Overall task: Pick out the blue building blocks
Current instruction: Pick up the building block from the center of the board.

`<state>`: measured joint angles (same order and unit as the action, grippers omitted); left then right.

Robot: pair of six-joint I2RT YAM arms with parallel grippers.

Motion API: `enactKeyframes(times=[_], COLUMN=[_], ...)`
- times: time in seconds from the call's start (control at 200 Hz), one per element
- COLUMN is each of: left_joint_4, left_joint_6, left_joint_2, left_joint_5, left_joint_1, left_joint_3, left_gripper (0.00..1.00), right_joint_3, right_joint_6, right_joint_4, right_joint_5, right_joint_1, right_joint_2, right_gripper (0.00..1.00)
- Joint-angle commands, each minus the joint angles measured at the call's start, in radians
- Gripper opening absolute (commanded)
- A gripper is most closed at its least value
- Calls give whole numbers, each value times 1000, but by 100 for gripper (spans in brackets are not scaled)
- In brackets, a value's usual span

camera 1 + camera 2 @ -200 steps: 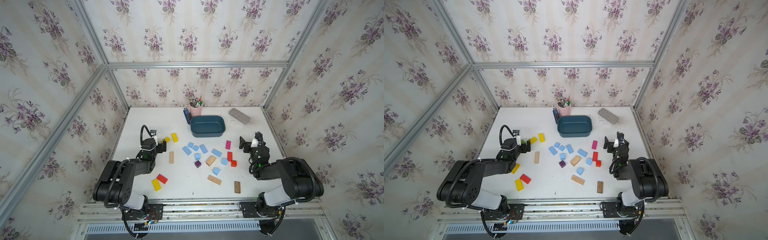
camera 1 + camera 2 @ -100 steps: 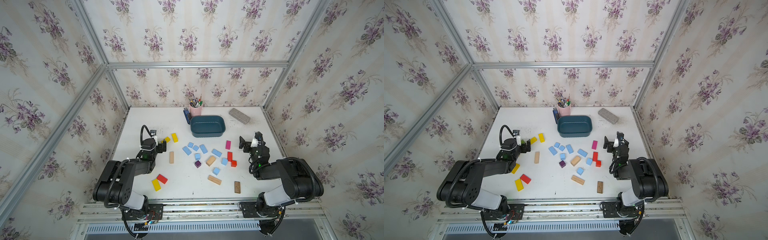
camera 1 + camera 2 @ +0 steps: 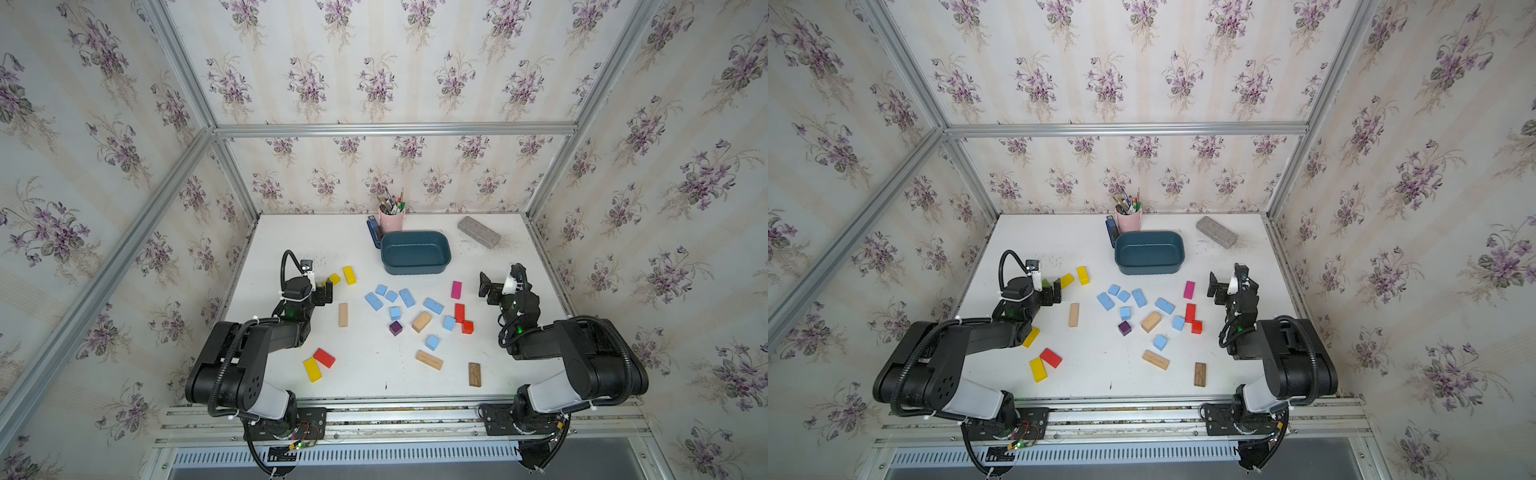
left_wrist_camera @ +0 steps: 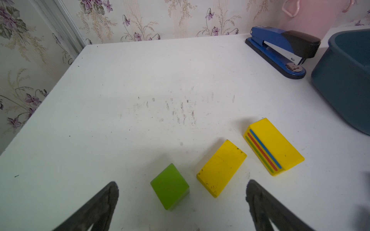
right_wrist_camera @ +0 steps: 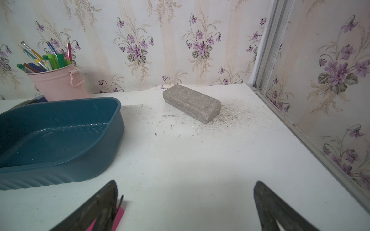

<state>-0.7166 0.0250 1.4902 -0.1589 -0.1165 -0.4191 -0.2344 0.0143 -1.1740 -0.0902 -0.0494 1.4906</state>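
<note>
Small matte sky-blue building blocks (image 3: 407, 298), cubes and short bars, lie loose on the white surface (image 3: 374, 374), none picked yet.

They sit in front of the dark teal plastic tub (image 3: 415, 266) and between the two arms, their bars pointing in mixed directions. Both arms are folded low and aimed at the back wall, so the blocks lie inward of each. The left claw (image 4: 181, 183) and the right claw (image 5: 186, 186) both gape wide and hold nothing, and each looks about equally near the blocks.
</note>
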Motion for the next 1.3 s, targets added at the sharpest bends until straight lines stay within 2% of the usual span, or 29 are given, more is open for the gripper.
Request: enactKeyframes(times=[0.0,0.135,0.225,0.33,0.4,0.505,0.595,0.754,0.824,1.009,1.164,1.294], left_joint_4=[6,247,367,500,587,710,794,921,959,1117,1227,1268], left_joint_6=[8,-63,-144,-268,-341,-421,-460,-540,-530,-384,-270,-202], left_joint_2=[-60,-202,-291,-401,-461,-514,-529,-554,-573,-591,-593,-598], left_joint_5=[-18,-95,-86,-44,5,121,242,436,503,633,621,593], left_joint_1=[-4,-9,-11,-11,-10,-9,-10,-8,-8,-9,-27,-86], left_joint_3=[0,-56,-90,-139,-188,-276,-352,-432,-441,-467,-457,-436], left_gripper=[99,99,99,99,99,99,99,99,99,99,99,99], right_joint_3=[-48,-136,-172,-218,-245,-282,-319,-427,-468,-511,-508,-471], right_joint_6=[24,79,145,214,267,398,398,399,372,344,411,485], right_joint_4=[133,388,507,647,707,805,895,1158,1279,1493,1593,1618], right_joint_5=[-65,-66,-35,72,174,257,354,402,357,56,-53,-122], right_joint_1=[0,0,0,0,0,0,0,-9,-53,-307,-417,-500], right_joint_2=[-86,-234,-326,-399,-421,-427,-422,-374,-362,-344,-296,-284], right_gripper=[100,100,100,100,100,100,100,99,99,100,100,98])
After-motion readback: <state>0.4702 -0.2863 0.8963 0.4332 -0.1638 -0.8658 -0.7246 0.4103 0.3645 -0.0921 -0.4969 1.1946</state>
